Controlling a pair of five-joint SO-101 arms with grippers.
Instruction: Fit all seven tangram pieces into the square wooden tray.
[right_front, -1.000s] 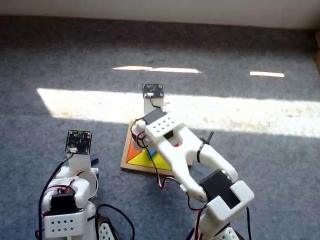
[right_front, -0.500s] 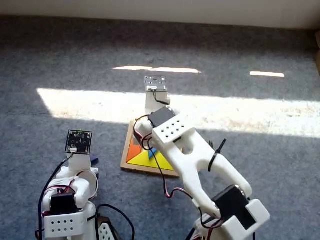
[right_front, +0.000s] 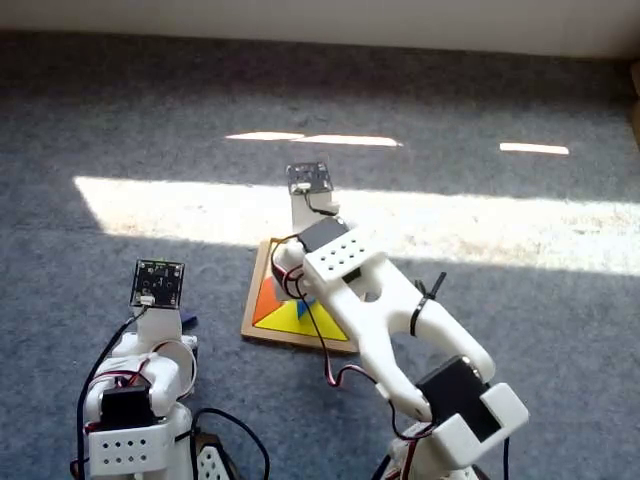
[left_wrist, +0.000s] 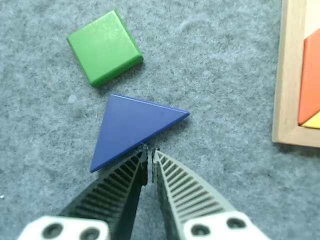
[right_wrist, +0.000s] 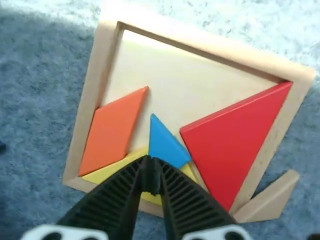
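Near the square wooden tray (left_wrist: 288, 75) lies the flat dark-blue wooden triangle (left_wrist: 131, 127), the left gripper (left_wrist: 149, 150) clenched empty at its long edge; light, stiff, likely slick, it wants pinching across its thin edges, while the right gripper (right_wrist: 150, 167), also clenched empty, hangs over the tray.

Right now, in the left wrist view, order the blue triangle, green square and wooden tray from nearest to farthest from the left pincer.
1. Blue triangle, right at the left pincer's tips.
2. Green square, beyond the triangle.
3. Wooden tray, off to one side.
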